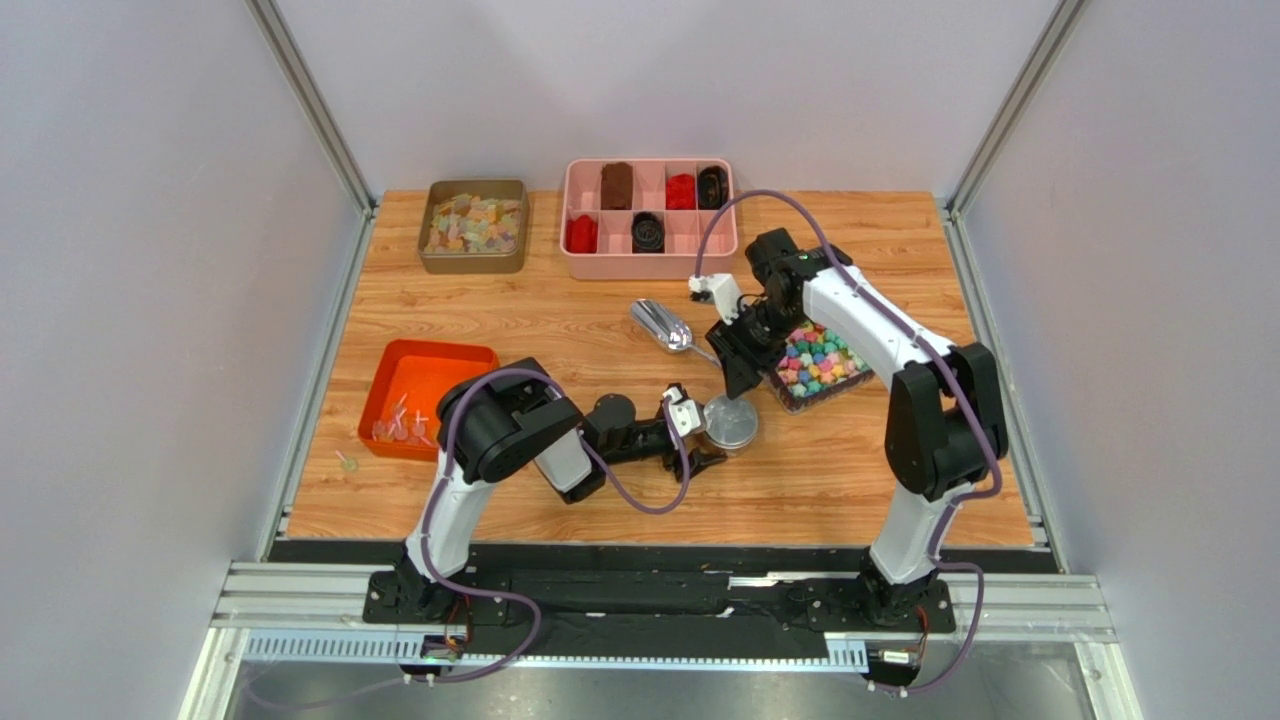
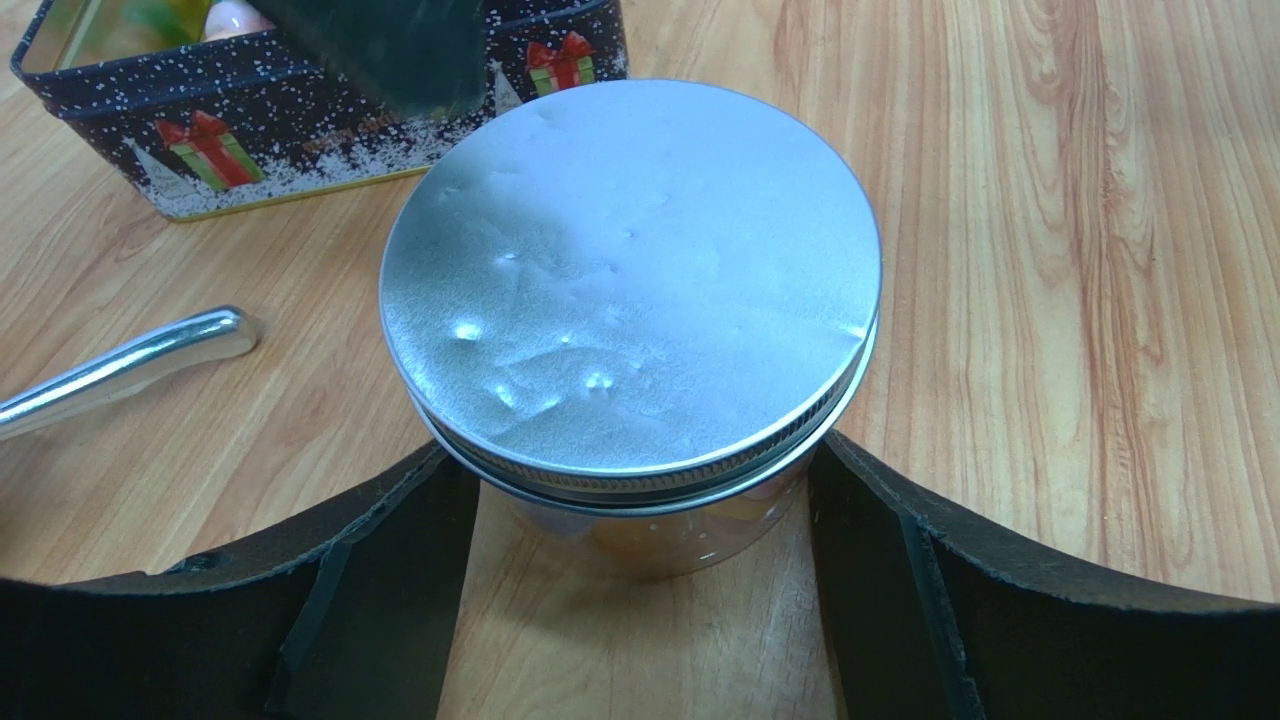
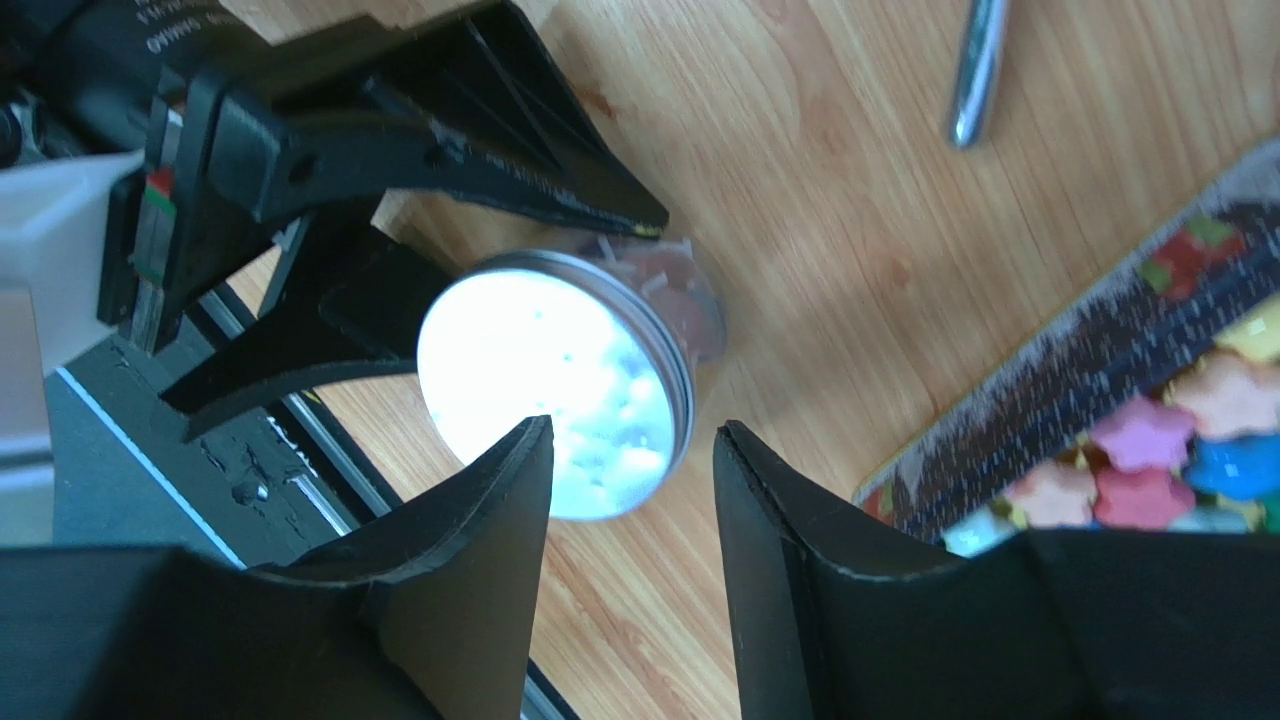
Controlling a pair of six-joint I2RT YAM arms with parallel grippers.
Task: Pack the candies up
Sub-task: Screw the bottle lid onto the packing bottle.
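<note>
The candies (image 1: 400,428), small lollipops on sticks, lie in an orange tray (image 1: 436,365) at the left. A clear jar (image 1: 732,423) with a dented silver screw lid (image 2: 631,285) stands on the table near the middle. My left gripper (image 2: 639,450) reaches in low from the left, with a black finger (image 2: 406,525) pressed against each side of the jar just under the lid. My right gripper (image 3: 634,432) hangs open above the lid (image 3: 549,383) with nothing between its fingers. What the jar holds is unclear.
A Christmas-print tin (image 1: 815,365) of bright blocky candies sits right of the jar. A metal scoop (image 1: 666,326) lies behind it. At the back stand an olive tin (image 1: 473,225) of pastel gummies and a pink compartment box (image 1: 649,218).
</note>
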